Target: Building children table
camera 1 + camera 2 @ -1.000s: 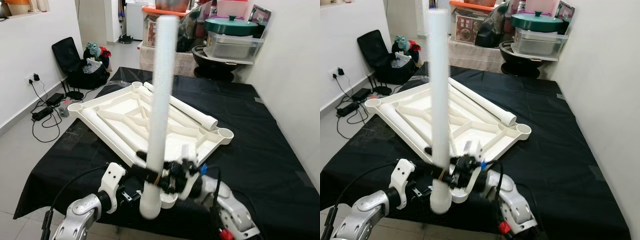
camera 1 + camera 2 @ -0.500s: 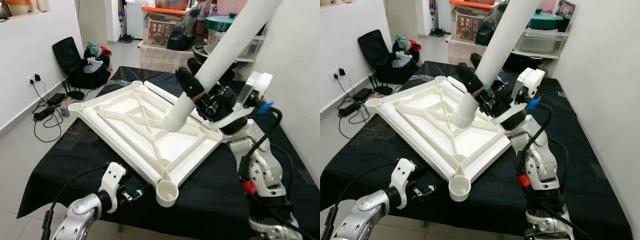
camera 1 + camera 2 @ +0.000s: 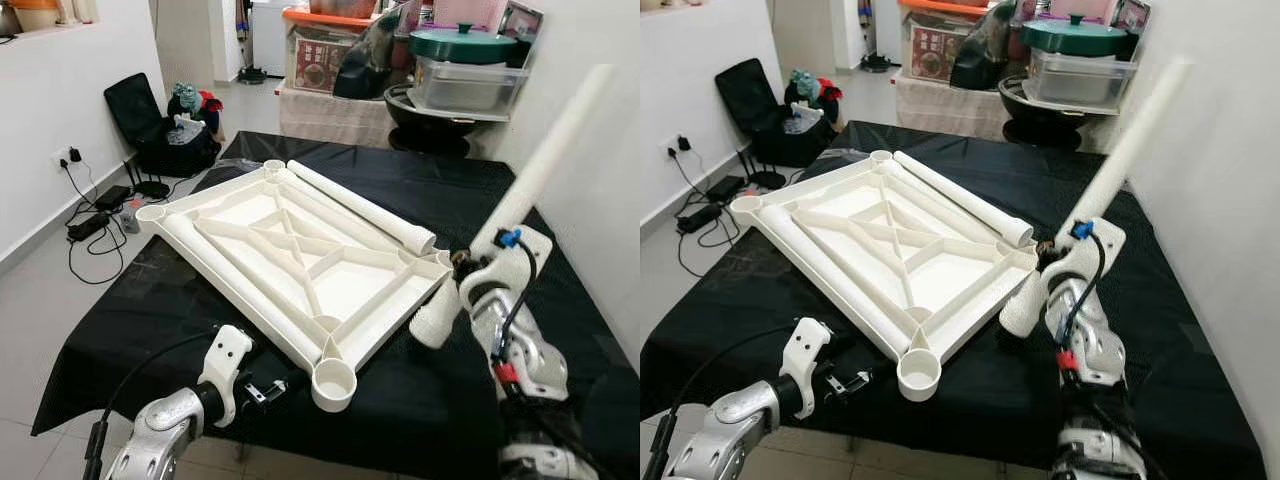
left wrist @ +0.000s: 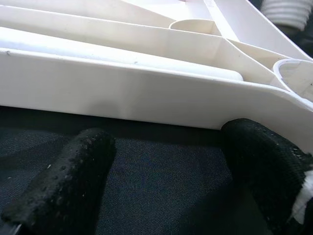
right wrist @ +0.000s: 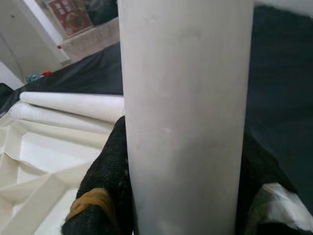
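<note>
Right claw (image 5: 181, 196) clamped around a white table leg (image 3: 520, 200), held tilted above the black worktop (image 3: 400, 400) beside the upturned tabletop (image 3: 300, 255). Left claw (image 4: 161, 171) spread wide, empty, at the tabletop's near edge.

The upturned tabletop (image 3: 300, 250) covers the middle and left of the black table (image 3: 420, 390). Loose legs (image 3: 360, 205) lie along its far-right and near-left rims, blocking low passes there. Bare cloth runs along the table's near edge, right edge and far-right corner. The right gripper (image 3: 478, 270) holds a tilted leg (image 3: 520, 205) over the right strip, just beside the wall (image 3: 600, 150). The left gripper (image 4: 161, 186) sits open at the near edge, close to the tabletop rim.
</note>
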Controlling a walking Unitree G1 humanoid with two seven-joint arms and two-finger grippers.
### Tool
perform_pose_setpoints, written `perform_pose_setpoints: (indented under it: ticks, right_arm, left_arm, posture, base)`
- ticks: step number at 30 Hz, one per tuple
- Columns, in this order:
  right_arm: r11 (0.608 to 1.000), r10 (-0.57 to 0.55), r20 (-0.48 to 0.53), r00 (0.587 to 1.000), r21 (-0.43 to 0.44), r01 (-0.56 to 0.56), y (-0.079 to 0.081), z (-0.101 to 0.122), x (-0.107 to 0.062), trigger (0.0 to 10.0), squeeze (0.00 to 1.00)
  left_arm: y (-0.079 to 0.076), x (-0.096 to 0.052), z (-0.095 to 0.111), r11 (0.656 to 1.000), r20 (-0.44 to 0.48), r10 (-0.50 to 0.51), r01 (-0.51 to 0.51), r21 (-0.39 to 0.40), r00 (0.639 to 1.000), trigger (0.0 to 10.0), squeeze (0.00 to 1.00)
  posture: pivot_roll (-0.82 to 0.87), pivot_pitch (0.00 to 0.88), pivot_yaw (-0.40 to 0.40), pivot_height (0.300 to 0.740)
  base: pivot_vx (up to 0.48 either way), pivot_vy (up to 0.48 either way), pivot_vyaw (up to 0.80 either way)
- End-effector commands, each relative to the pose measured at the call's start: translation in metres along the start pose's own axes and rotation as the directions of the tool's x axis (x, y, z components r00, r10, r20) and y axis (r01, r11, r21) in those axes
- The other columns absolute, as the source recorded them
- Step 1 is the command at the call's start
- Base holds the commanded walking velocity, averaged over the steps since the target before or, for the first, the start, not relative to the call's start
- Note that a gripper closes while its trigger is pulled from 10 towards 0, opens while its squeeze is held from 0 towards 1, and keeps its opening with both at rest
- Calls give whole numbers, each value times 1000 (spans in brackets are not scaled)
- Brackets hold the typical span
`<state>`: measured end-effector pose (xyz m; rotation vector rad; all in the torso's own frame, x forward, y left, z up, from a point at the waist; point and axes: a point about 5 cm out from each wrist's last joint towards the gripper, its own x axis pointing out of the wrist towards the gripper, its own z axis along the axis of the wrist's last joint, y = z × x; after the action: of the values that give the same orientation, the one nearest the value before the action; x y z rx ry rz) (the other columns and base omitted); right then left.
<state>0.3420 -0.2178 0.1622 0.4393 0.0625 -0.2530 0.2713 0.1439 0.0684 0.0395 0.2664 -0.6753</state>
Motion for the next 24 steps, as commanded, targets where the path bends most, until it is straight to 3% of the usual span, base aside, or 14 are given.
perform_pose_setpoints:
  ticks: [1,6,7,9,12,14,20,24]
  right_arm:
    - [1000,-2,34,999,22,1,0,6,-2,10000,0]
    - [998,52,28,998,38,-53,7,-2,-6,10000,0]
    - [992,127,58,990,-2,-127,17,-4,-13,10000,0]
    - [990,141,71,987,-15,-141,20,-3,-14,10000,0]
    - [979,204,132,970,-41,-201,32,7,-17,10000,0]
    - [965,260,213,942,-75,-250,45,25,-20,10000,0]
    - [952,307,307,901,-100,-290,56,44,-28,10000,0]
    - [944,329,316,890,-128,-304,59,43,-31,10000,0]
  left_arm:
    - [-3,-1,-15,999,-58,-5,2,-42,998,10000,0]
    - [0,1,-6,999,-17,21,-21,-26,1000,10000,0]
    - [2,4,7,999,39,47,-47,2,998,10000,0]
    - [3,4,11,998,60,57,-58,7,997,10000,0]
    - [6,6,23,996,101,79,-83,31,992,10000,0]
    - [15,6,42,989,176,127,-139,58,976,10000,0]
    - [23,7,66,976,264,177,-203,75,948,10000,0]
    - [22,7,73,973,293,170,-207,99,941,10000,0]
  posture:
    - [78,0,-99,740]
    - [74,0,-99,740]
    - [73,0,-98,740]
    - [73,0,-98,740]
    - [73,0,-87,740]
    - [62,0,-72,740]
    - [61,0,-75,740]
    - [60,0,-71,740]
  base:
    - [0,0,0]
    - [0,0,0]
    - [0,0,0]
    - [0,0,0]
    - [0,0,0]
    - [0,0,0]
    - [0,0,0]
    - [0,0,0]
